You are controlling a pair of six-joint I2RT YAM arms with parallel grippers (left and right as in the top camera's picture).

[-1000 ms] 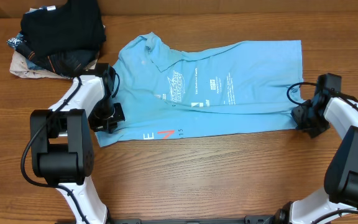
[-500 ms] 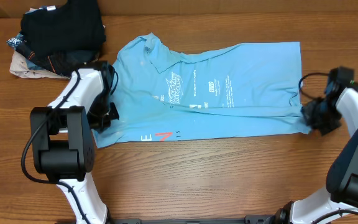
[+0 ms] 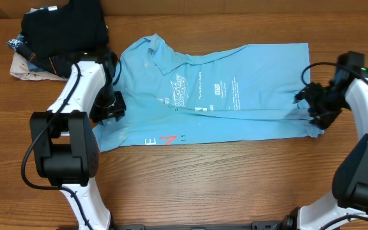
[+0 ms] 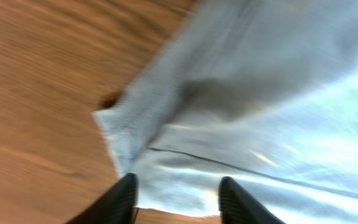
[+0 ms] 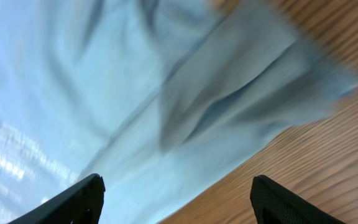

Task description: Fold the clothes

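The clothes (image 3: 235, 83), a sky-blue T-shirt, lie flat across the middle of the table, folded lengthwise, with white print on top and red lettering near the front edge. My left gripper (image 3: 112, 107) hovers open over the shirt's left end; in its wrist view the shirt (image 4: 260, 93) lies below the gripper (image 4: 178, 198), and nothing is between the fingers. My right gripper (image 3: 310, 105) stands open over the shirt's right front corner. In the right wrist view the gripper (image 5: 176, 202) is spread wide above the shirt's edge (image 5: 104, 93) and bare wood.
A pile of black and dark folded garments (image 3: 62, 32) sits at the back left corner, close to the left arm. The wooden table (image 3: 203, 185) shows in front of the shirt.
Both grippers have opened and let go of the shirt's front edge, which now lies on the table. Both have shifted slightly toward the far side, the right also back to the left.
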